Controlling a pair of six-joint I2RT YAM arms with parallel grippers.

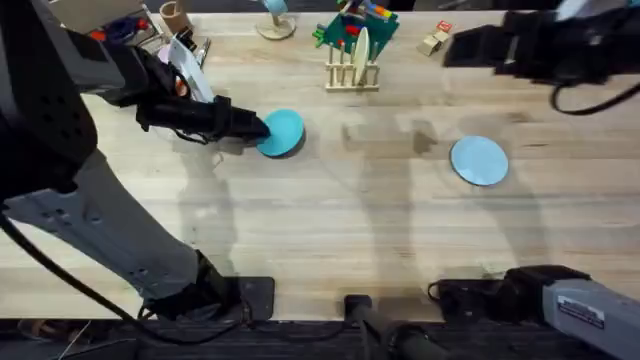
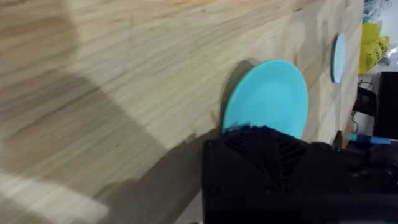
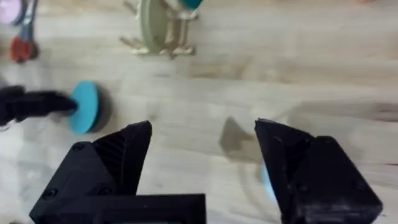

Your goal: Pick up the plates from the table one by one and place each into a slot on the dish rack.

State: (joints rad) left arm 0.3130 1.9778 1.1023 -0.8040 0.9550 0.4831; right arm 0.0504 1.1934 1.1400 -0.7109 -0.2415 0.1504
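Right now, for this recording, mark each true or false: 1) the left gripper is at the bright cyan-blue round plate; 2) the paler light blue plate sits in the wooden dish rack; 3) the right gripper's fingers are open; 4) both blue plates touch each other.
1) True: the left gripper grips the edge of the bright cyan-blue round plate, tilted up off the light wooden table.
2) False: the paler light blue plate lies flat on the table; the wooden dish rack holds a pale cream plate.
3) True: the right gripper is open and empty.
4) False: they lie far apart.
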